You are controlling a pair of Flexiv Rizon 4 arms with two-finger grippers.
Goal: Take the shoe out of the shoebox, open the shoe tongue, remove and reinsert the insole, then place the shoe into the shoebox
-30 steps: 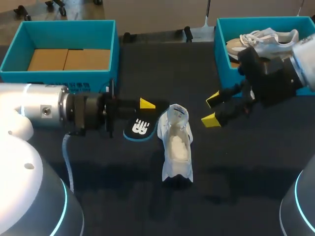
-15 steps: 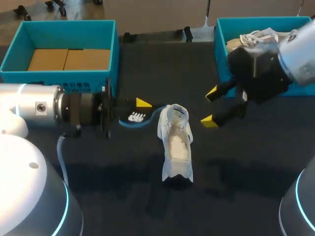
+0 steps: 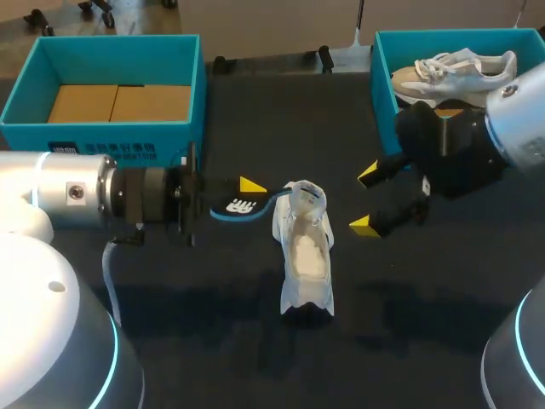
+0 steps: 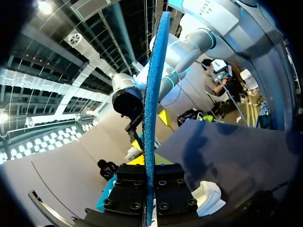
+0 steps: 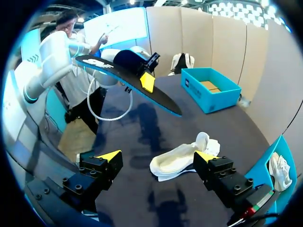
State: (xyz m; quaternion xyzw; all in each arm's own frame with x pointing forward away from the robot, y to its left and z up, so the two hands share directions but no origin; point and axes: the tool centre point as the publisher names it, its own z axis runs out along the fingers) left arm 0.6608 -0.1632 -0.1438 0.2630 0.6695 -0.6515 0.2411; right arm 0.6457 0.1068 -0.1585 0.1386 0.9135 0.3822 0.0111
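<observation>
Insole dark, blue-edged, gripped by left fingers; right fingers wide; shoe white.

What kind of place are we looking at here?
Likely a robotics test bench, not a shop: on a dark table, the left gripper holds an insole beside a white shoe, the right gripper is open, and two teal shoeboxes sit at the back.

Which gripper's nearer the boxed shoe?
Right. The right gripper hangs open near the boxed shoe, outside its box; the left gripper, holding the insole, is left of the loose shoe.
</observation>
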